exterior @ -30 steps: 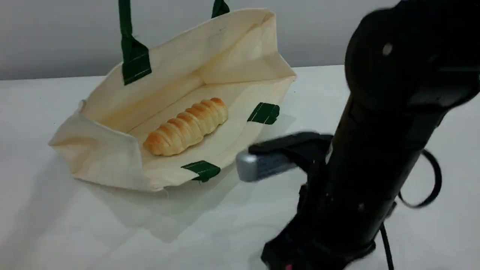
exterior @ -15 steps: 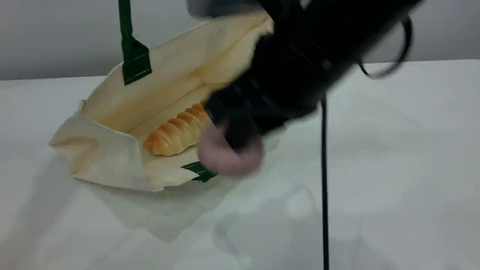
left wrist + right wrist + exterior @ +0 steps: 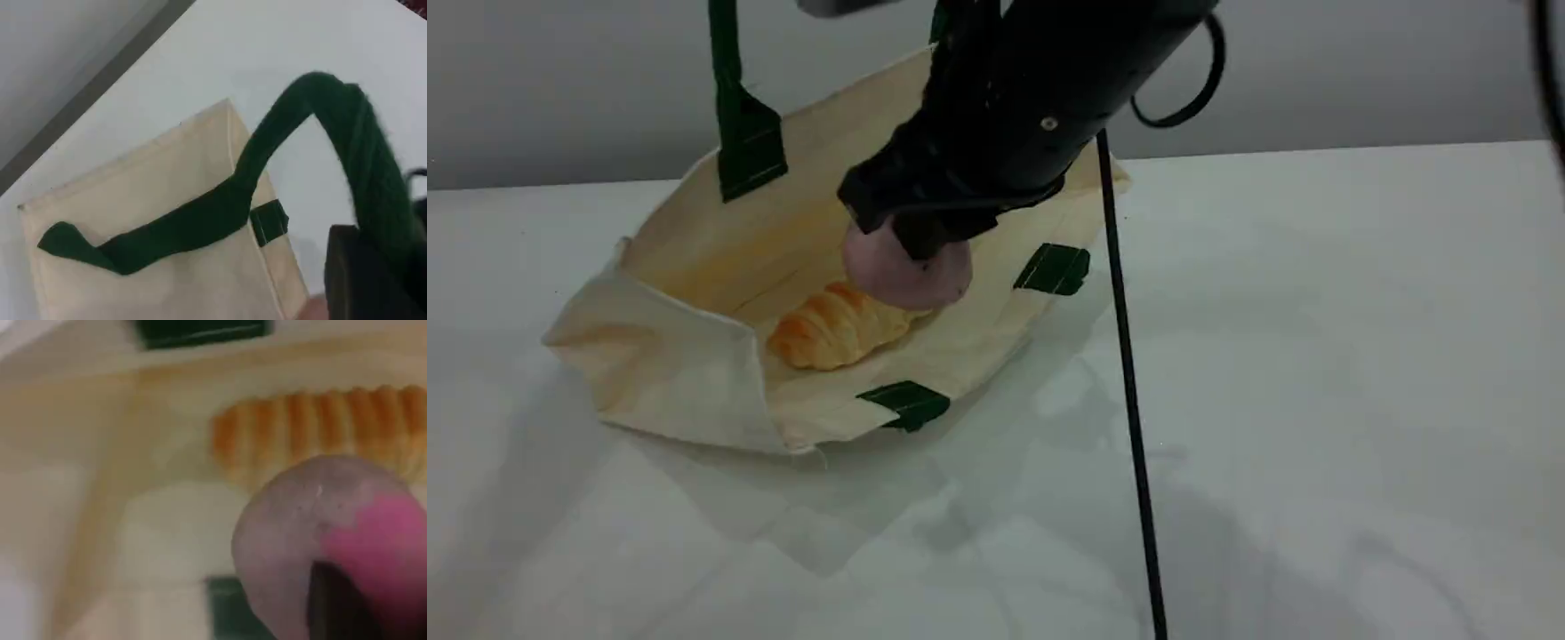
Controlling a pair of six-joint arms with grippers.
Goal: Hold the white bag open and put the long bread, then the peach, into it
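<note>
The white bag (image 3: pixel 685 373) lies open on the table, its upper side raised by a green handle (image 3: pixel 734 98) that runs off the top edge. In the left wrist view my left gripper (image 3: pixel 380 260) is shut on that handle (image 3: pixel 347 140) above the bag (image 3: pixel 153 167). The long bread (image 3: pixel 827 329) lies inside the bag. My right gripper (image 3: pixel 920 236) is shut on the pink peach (image 3: pixel 903 267), holding it inside the bag's mouth just above the bread's far end. The right wrist view shows the peach (image 3: pixel 313 527) close over the bread (image 3: pixel 313 427).
A thin black cable (image 3: pixel 1129 400) hangs from the right arm down across the white table (image 3: pixel 1316 356), right of the bag. Green strap patches (image 3: pixel 1054 267) mark the bag's lower rim. A grey wall runs behind the table.
The right arm rose from the near right of the table with the peach and swung left over the bag's lower rim; the peach now hangs over the bread. Bag and bread stayed put.
</note>
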